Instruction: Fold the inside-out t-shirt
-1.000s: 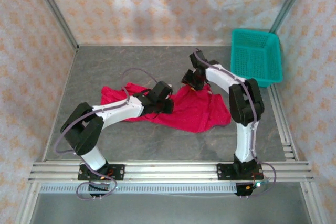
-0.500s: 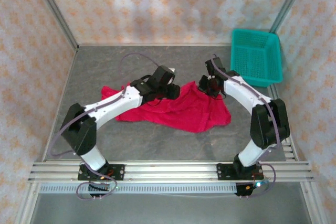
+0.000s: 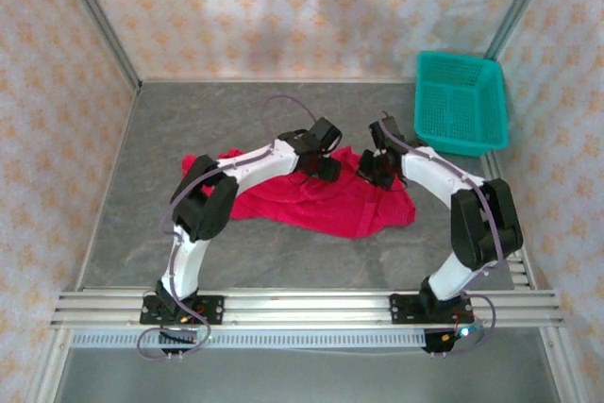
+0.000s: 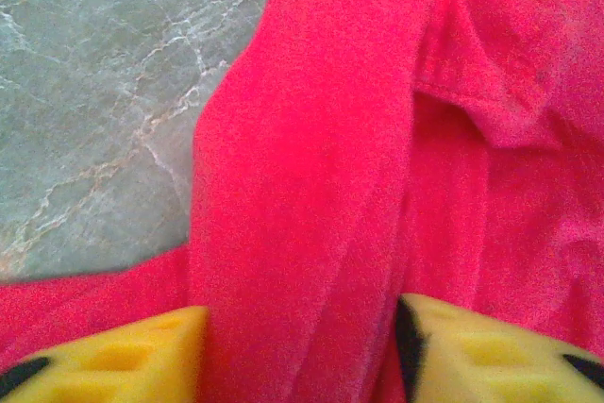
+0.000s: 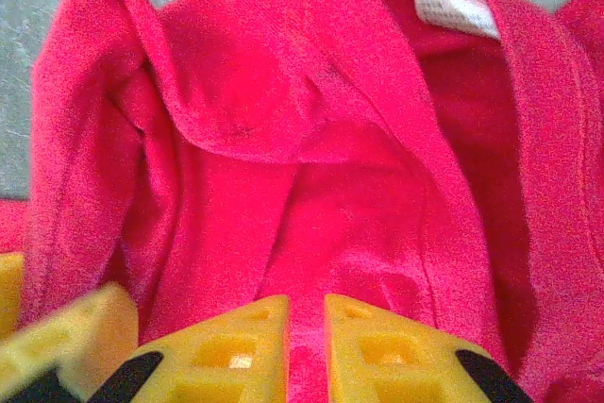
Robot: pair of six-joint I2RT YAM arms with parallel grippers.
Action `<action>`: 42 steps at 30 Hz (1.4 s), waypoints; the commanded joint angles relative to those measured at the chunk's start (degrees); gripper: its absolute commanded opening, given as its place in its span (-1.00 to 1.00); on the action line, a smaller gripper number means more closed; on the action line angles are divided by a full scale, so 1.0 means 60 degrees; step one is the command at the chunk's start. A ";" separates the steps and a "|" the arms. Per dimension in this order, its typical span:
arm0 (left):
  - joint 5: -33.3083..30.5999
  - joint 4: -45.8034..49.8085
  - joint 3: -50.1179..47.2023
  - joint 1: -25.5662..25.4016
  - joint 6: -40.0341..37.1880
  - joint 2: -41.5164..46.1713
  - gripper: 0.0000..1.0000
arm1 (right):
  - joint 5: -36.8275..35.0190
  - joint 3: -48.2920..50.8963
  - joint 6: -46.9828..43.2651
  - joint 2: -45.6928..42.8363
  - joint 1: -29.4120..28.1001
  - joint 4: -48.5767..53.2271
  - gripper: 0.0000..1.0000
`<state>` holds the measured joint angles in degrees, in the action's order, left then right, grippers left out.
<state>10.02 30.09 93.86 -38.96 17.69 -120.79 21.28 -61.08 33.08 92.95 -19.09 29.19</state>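
The inside-out t-shirt (image 3: 316, 203) lies crumpled and red in the middle of the grey table. My left gripper (image 3: 326, 163) is over its far middle part. In the left wrist view its yellow fingers (image 4: 113, 356) stand apart and straddle a thick raised fold of the t-shirt (image 4: 302, 186), so the left gripper (image 4: 297, 356) is open. My right gripper (image 3: 377, 167) sits just to its right on the shirt's far right part. It is the right gripper (image 5: 307, 346) with jaws nearly together, holding nothing above the cloth. The white tag (image 5: 456, 5) shows beyond it at a seam.
A teal mesh basket (image 3: 461, 101) stands at the back right corner. Bare grey table (image 3: 189, 110) lies left of and behind the shirt, and in front of it (image 3: 311, 261). Patterned walls close the back and both sides.
My left arm has reached farther right and across the shirt, and its jaws have widened. My right gripper has swung down onto the shirt's far right part and narrowed its jaws.
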 commanded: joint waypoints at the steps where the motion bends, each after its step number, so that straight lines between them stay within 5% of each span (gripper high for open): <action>1: -0.0066 0.0625 0.0591 0.0328 -0.0312 -0.0416 -0.75 | 0.0164 0.0281 0.0248 -0.0408 -0.0181 -0.0461 -0.61; 2: -0.0006 0.0681 0.0621 0.0401 -0.0287 -0.0413 -1.00 | 0.0198 0.0317 0.0296 -0.0368 -0.0273 -0.0587 -0.59; 6: 0.0283 0.0382 0.0039 0.0649 0.0017 0.0373 -1.00 | 0.0345 -0.0013 0.0606 0.0232 -0.0647 -0.1085 -0.56; 13: 0.1424 -0.0728 -0.1374 0.0975 0.0781 0.1670 -1.00 | 0.0715 -0.0560 0.1934 0.1503 -0.0746 -0.3095 -0.07; 26: 0.1769 -0.0956 -0.1648 0.1044 0.0932 0.1445 -1.00 | 0.0848 -0.0221 0.2389 0.0857 -0.0898 -0.3488 -0.03; 33: 0.1824 -0.0913 -0.1680 0.1042 0.0949 0.1475 -1.00 | 0.1084 -0.0705 0.2698 0.1805 -0.1100 -0.3887 -0.02; 35: 0.1824 -0.0913 -0.1712 0.1048 0.0963 0.1520 -1.00 | 0.1134 -0.0834 0.2887 0.2169 -0.1169 -0.4068 -0.18; 39: 0.1842 -0.0913 -0.1743 0.1174 0.1031 0.1594 -1.00 | 0.0994 -0.0676 0.3181 0.2092 -0.1177 -0.4147 -1.00; 42: 0.1943 -0.0924 -0.1743 0.1409 0.1211 0.1710 -1.00 | 0.0466 -0.0654 0.2416 0.1264 -0.1049 -0.2762 -1.00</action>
<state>21.04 25.30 83.83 -32.34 23.46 -111.15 27.29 -64.73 50.13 105.32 -26.04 6.98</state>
